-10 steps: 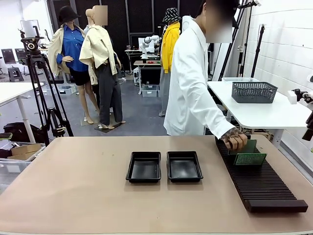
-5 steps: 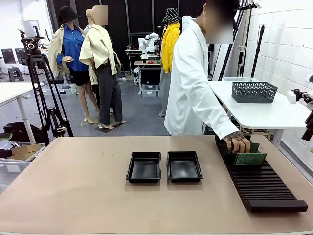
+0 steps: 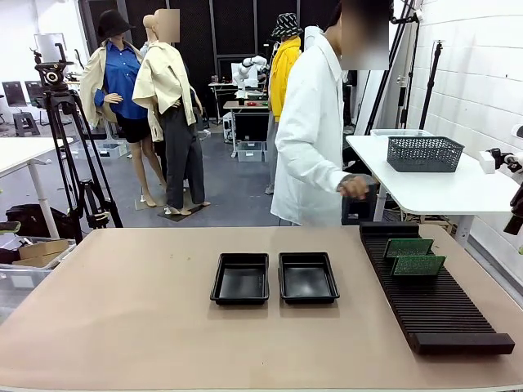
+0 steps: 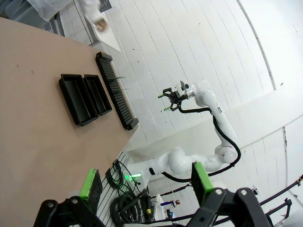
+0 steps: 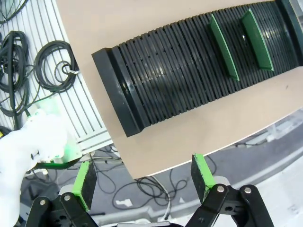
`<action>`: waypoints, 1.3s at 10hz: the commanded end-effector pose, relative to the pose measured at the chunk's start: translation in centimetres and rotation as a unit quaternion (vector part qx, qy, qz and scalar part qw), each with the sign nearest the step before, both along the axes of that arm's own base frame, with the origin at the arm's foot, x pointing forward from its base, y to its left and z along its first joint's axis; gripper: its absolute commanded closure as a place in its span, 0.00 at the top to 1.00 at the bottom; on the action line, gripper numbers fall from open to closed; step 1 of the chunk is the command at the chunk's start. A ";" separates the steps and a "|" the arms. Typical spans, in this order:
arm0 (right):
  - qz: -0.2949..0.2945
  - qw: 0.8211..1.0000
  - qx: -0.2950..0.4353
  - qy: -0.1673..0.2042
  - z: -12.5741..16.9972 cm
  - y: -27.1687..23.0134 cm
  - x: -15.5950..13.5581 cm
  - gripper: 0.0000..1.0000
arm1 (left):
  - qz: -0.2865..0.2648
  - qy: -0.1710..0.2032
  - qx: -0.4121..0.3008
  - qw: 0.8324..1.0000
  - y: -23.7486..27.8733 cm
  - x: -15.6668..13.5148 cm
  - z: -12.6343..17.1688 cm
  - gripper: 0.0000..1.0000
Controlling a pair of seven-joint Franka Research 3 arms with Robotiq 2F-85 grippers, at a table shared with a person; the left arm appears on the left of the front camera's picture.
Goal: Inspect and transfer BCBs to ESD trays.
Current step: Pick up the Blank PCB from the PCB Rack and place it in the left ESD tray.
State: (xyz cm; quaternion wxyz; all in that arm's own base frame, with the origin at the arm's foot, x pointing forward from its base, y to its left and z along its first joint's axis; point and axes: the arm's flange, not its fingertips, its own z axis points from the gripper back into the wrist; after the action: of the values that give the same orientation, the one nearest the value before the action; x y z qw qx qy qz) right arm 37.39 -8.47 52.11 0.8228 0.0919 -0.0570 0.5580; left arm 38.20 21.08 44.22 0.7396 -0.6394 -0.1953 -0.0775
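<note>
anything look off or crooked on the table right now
Nothing stands out. The far board and near board stand parallel in the rack; left tray and right tray sit square, side by side, empty.

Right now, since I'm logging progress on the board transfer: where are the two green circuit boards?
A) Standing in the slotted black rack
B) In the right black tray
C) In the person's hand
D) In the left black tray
A: the far BCB and the near BCB both stand on edge in slots of the rack, toward its far end.
</note>
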 end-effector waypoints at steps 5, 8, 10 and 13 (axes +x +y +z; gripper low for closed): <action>0.006 1.000 -0.001 -0.002 0.0 0.5 0.7 1.00 | 0.001 0.002 0.004 1.000 0.1 -0.1 0.2 1.00; 0.030 0.999 -0.030 -0.023 -0.1 2.7 3.3 1.00 | 0.001 0.002 0.004 1.000 0.1 -0.1 0.2 1.00; 0.056 0.997 -0.041 -0.028 -0.6 4.1 4.9 1.00 | 0.001 0.002 0.004 1.000 0.1 -0.1 0.2 1.00; 0.085 0.995 -0.047 -0.017 -1.2 5.9 7.7 1.00 | 0.001 0.002 0.004 1.000 0.1 -0.1 0.2 1.00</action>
State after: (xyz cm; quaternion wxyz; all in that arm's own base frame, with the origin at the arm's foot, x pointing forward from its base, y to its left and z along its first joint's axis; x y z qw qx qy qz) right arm 43.80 -2.47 50.84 0.7836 0.0518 -0.0416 0.6177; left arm 38.23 21.03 44.24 0.7396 -0.6394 -0.1950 -0.0781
